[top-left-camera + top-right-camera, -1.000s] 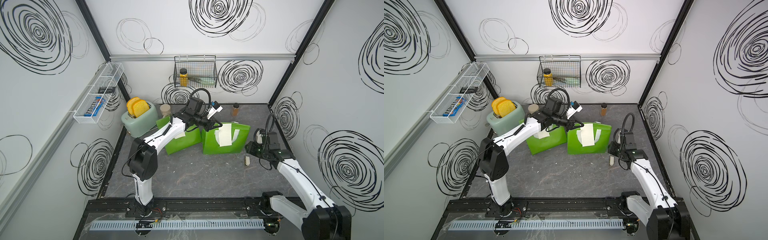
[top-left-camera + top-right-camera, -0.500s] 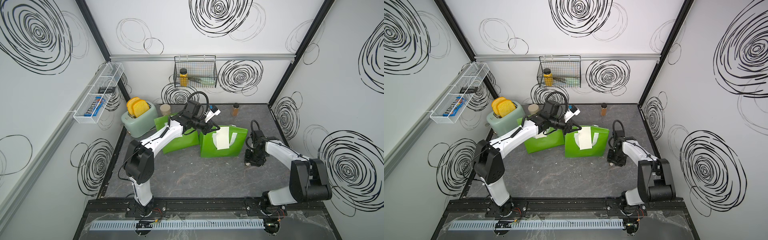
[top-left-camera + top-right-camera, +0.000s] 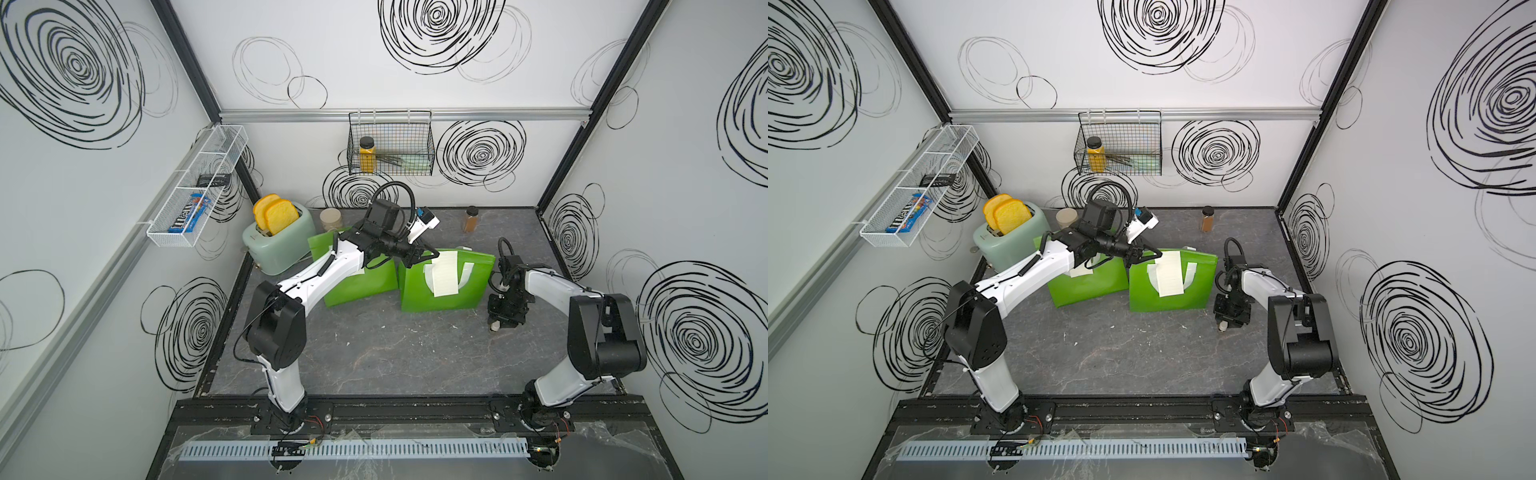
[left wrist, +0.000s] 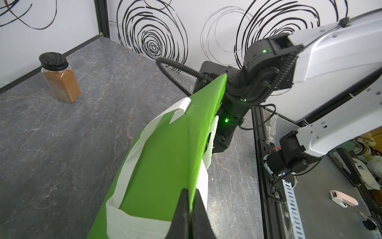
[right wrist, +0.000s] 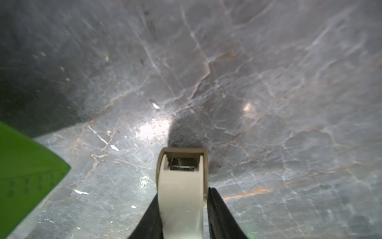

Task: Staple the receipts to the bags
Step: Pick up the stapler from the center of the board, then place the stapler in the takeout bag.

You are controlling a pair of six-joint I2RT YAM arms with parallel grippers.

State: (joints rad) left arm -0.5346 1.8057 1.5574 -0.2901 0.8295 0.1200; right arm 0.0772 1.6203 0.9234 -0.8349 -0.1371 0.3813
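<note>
Left wrist: left fingers (image 4: 183,207) clamped on green bag (image 4: 165,155) edge.
Right wrist: right fingers (image 5: 151,217) flank stapler (image 5: 182,190); grip unclear.

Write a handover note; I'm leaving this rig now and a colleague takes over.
Left gripper: shut on the top edge of one bag, a receipt on its front.
Right gripper: fingers flank the beige stapler on the table; grip unclear.
Other bag lies beside it, second receipt mostly under the left arm.
Done: no staple visible. Left: staple both.
</note>
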